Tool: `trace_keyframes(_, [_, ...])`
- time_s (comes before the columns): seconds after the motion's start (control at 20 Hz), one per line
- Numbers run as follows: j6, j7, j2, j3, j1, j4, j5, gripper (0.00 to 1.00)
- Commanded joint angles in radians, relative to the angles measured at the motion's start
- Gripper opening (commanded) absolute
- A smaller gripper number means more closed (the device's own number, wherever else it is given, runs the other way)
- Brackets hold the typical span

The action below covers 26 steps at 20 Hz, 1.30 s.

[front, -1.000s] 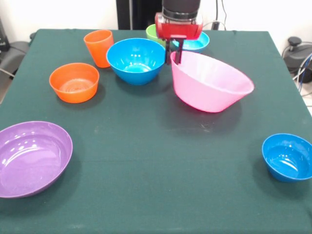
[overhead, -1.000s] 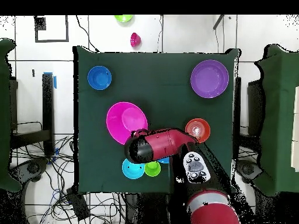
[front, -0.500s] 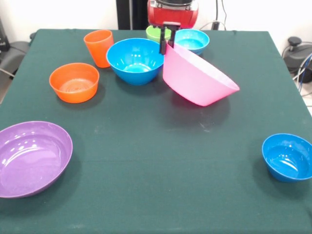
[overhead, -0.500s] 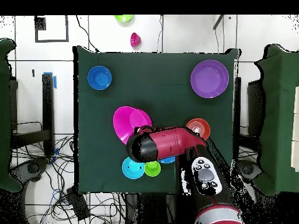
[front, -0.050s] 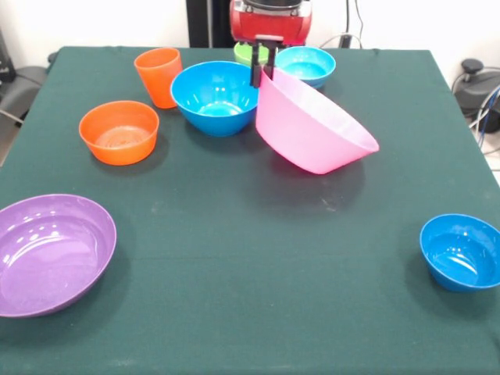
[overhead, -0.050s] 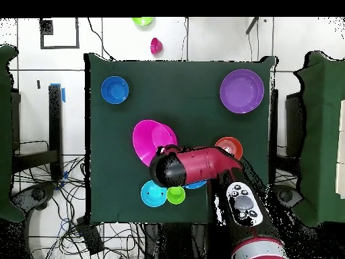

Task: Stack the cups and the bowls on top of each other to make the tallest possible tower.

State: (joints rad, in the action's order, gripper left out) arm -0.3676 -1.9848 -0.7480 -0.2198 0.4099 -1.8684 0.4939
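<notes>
Nearest the camera in the front view, the large purple bowl (front, -0.050s: 53, 251) and the small dark blue bowl (front, -0.050s: 462, 251) sit at opposite edges of the green worktop (front, -0.050s: 258, 289), both well short of the pink bowl (front, -0.050s: 312, 123), which serves as my landmark here. Past the purple one, the small orange bowl (front, -0.050s: 119, 131) rests upright, well off to one side of the pink bowl. The pink bowl itself hangs tilted, its far rim pinched in my tool (front, -0.050s: 262, 67), its low side close to the cloth or just off it; I cannot tell which. My tool is narrow, clamped across that thin rim. Just beside the pink bowl stands the medium blue bowl (front, -0.050s: 216, 96), and beyond that the ribbed orange cup (front, -0.050s: 158, 76). Behind the pink bowl's raised rim, the lime green cup (front, -0.050s: 248, 53) and the small cyan bowl (front, -0.050s: 306, 65) sit close together at the worktop's far edge. Nothing is stacked yet, so no tower exists. I judge this the opening step: carrying the biggest bowl to a spot where it can serve as a base. The next move calls for clearing the blue bowl's rim, levelling the pink bowl, and setting it down flat on open cloth.
</notes>
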Motion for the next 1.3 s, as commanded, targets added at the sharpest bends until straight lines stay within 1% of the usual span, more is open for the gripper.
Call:
trace_keyframes(0.05, [-0.095, 0.172, 0.083, -0.122, 0.071, 0.037, 0.051, 0.00])
trace_keyframes(0.15, [-0.093, 0.201, 0.108, -0.145, 0.108, 0.056, 0.063, 0.00])
trace_keyframes(0.3, [-0.111, 0.266, 0.180, -0.194, 0.174, 0.119, 0.081, 0.00])
trace_keyframes(0.5, [-0.153, 0.320, 0.252, -0.210, 0.213, 0.220, 0.129, 0.00])
trace_keyframes(0.55, [-0.160, 0.330, 0.260, -0.214, 0.220, 0.237, 0.141, 0.00])
trace_keyframes(0.7, [-0.206, 0.368, 0.274, -0.241, 0.242, 0.277, 0.156, 0.00])
trace_keyframes(0.8, [-0.234, 0.385, 0.274, -0.261, 0.260, 0.285, 0.156, 0.00])
trace_keyframes(1.05, [-0.264, 0.408, 0.280, -0.302, 0.301, 0.286, 0.170, 0.00])
trace_keyframes(1.2, [-0.270, 0.402, 0.272, -0.310, 0.307, 0.277, 0.178, 0.00])
trace_keyframes(1.3, [-0.277, 0.391, 0.258, -0.309, 0.300, 0.273, 0.182, 0.00])
